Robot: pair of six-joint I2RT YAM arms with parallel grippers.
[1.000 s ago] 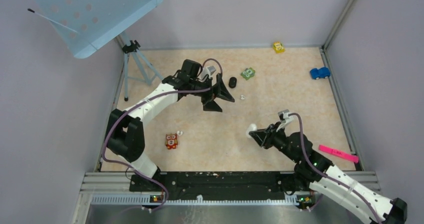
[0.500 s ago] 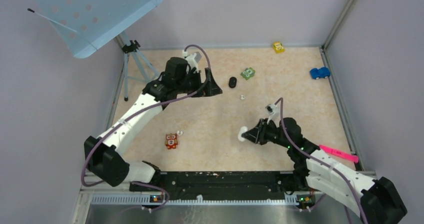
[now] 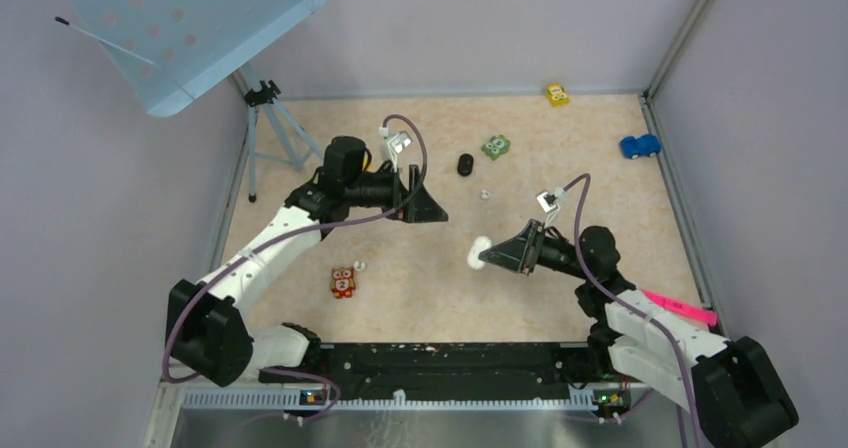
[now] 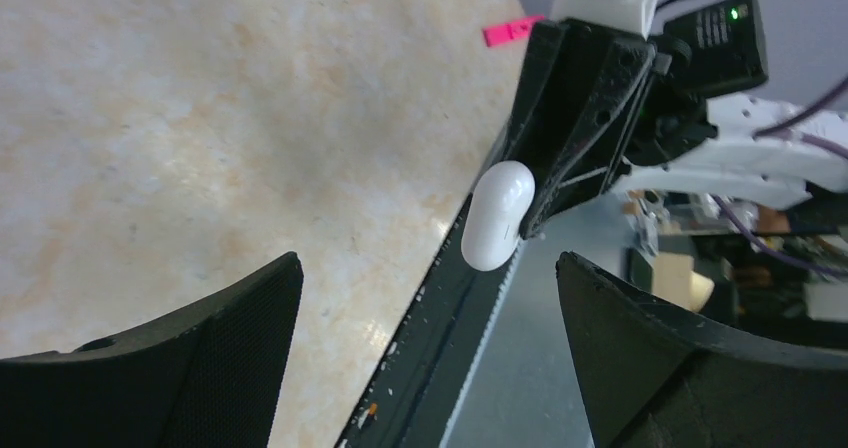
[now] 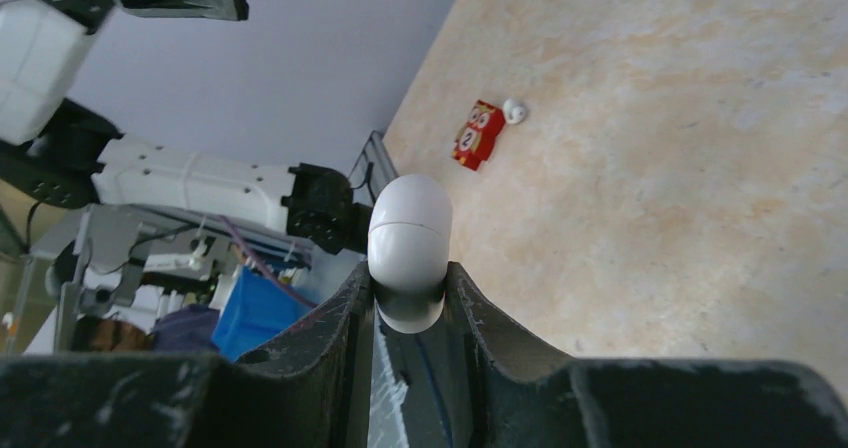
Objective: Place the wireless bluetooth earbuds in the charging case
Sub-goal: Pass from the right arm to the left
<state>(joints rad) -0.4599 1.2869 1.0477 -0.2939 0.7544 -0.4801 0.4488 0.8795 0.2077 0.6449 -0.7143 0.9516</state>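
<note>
My right gripper (image 3: 487,255) is shut on a white charging case (image 3: 479,252), held off the table with its lid closed. In the right wrist view the case (image 5: 410,230) sticks out from between the fingertips (image 5: 410,276). My left gripper (image 3: 428,205) is open and empty, pointing right toward the case. The case (image 4: 497,215) shows ahead of its wide jaws (image 4: 428,264). One white earbud (image 3: 485,195) lies on the table between the arms. Another white earbud (image 3: 359,265) lies beside the owl toy (image 3: 343,282), also seen as a bud (image 5: 515,110) in the right wrist view.
A black oval object (image 3: 465,164) lies near the green toy (image 3: 495,147). A yellow car (image 3: 557,94) and a blue car (image 3: 640,146) sit at the back right. A pink marker (image 3: 678,307) lies near the right arm. A tripod (image 3: 270,118) stands at the back left.
The right gripper carried the case up and left, turning to face the left arm. The left gripper swung away from the black object and turned to point at the case.
</note>
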